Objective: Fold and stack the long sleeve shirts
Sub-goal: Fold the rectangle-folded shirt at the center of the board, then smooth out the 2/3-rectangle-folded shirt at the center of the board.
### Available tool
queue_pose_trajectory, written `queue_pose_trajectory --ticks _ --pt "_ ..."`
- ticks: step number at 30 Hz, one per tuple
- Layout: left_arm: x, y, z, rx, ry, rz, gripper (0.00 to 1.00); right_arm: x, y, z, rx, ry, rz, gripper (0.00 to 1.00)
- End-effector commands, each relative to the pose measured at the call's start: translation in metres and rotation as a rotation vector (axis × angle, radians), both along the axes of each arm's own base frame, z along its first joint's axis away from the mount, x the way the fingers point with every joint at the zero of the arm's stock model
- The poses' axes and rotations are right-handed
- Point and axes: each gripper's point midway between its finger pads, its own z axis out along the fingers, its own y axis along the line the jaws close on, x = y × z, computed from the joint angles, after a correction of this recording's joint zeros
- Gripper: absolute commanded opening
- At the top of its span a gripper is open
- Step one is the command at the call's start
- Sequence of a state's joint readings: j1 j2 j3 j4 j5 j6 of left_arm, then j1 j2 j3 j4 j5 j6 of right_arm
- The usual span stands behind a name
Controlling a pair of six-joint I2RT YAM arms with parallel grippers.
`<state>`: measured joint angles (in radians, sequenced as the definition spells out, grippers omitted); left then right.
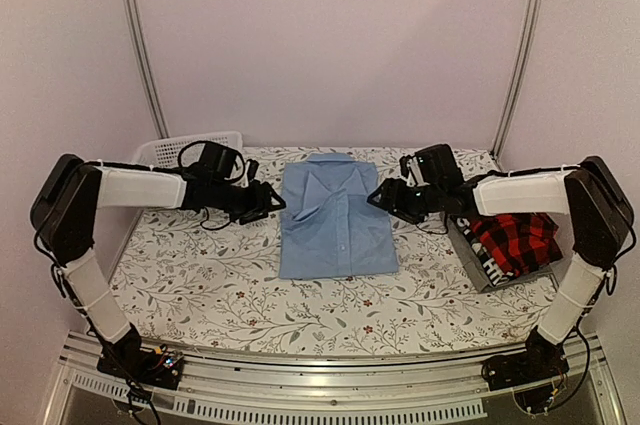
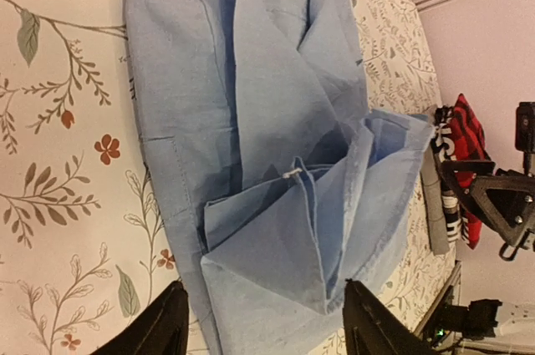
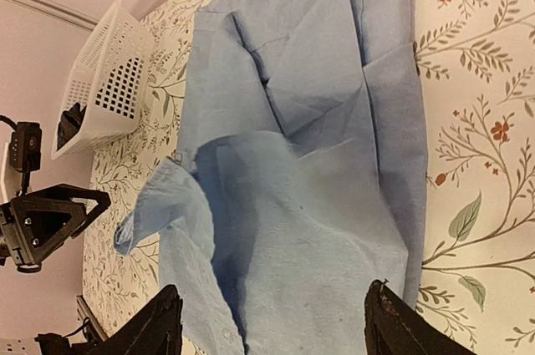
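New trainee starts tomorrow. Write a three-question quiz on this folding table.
1. True or false: the light blue shirt lies inside the white basket.
2. Which shirt lies to the right of the right gripper? A. the light blue shirt B. the red-and-black plaid shirt C. a green shirt
3. Fill in: the left gripper and the right gripper both have their jaws ____.

Key: 1 false; 2 B; 3 open.
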<state>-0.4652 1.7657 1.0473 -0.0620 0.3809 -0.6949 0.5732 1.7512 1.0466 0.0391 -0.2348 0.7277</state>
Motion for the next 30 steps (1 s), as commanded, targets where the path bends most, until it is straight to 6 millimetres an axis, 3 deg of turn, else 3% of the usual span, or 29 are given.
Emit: queue_pose_trajectory --ticks 1,4,6,9,12,17,21,25,27,30 --pt "-0.010 0.009 0.028 0.027 -0.087 0.003 0.63 -0.002 -0.007 0.028 -0.099 -0.104 -0.005 0.77" --pt "-0.030 -0.010 0.037 0.016 -0.113 -0.059 0.59 -0.008 0.004 0.034 -0.127 -0.135 0.032 0.80" --pt "-0.041 -0.024 0.039 0.000 -0.122 -0.103 0.51 -0.011 0.015 0.029 -0.158 -0.138 0.067 0.79" --pt "-0.054 -0.045 0.037 -0.017 -0.126 -0.159 0.37 -0.011 0.034 0.016 -0.201 -0.129 0.118 0.64" --pt "-0.056 -0.057 0.019 -0.014 -0.084 -0.186 0.26 -0.004 0.049 0.005 -0.241 -0.130 0.152 0.53" --pt "-0.029 -0.077 0.006 -0.008 -0.098 -0.202 0.17 0.021 0.067 -0.020 -0.322 -0.117 0.180 0.37" --pt "0.007 -0.073 -0.011 0.017 -0.088 -0.153 0.14 0.045 0.073 -0.046 -0.419 -0.105 0.171 0.34" --pt "0.036 -0.051 -0.039 0.056 -0.018 -0.090 0.14 0.060 0.081 -0.070 -0.477 -0.079 0.175 0.41" --pt "0.044 -0.043 -0.054 0.079 0.011 -0.075 0.14 0.060 0.082 -0.090 -0.507 -0.047 0.179 0.49" --pt "0.048 -0.036 -0.072 0.096 0.052 -0.070 0.14 0.063 0.077 -0.099 -0.546 -0.027 0.163 0.58"
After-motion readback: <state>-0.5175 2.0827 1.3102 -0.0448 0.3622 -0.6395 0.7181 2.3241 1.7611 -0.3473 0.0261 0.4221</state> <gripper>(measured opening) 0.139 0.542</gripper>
